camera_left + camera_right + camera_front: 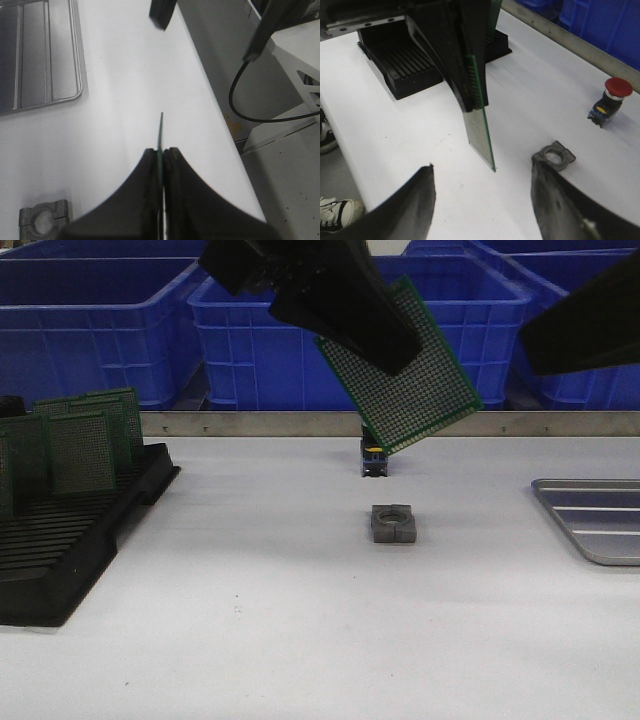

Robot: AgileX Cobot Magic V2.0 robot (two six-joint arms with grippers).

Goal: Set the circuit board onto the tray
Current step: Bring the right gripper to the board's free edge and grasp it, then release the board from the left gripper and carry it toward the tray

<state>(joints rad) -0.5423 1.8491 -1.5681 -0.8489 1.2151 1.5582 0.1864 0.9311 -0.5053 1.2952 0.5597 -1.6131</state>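
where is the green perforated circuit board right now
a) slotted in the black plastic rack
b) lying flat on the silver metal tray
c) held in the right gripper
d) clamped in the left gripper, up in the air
d: the left gripper is shut on the green perforated circuit board, held tilted above the white table, while the silver metal tray is bare.

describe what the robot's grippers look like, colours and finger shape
Both are matte black. The left gripper has two broad fingers that curve inward and taper to narrow tips. The right gripper has similar wide, curved black fingers. No markings are visible on either.
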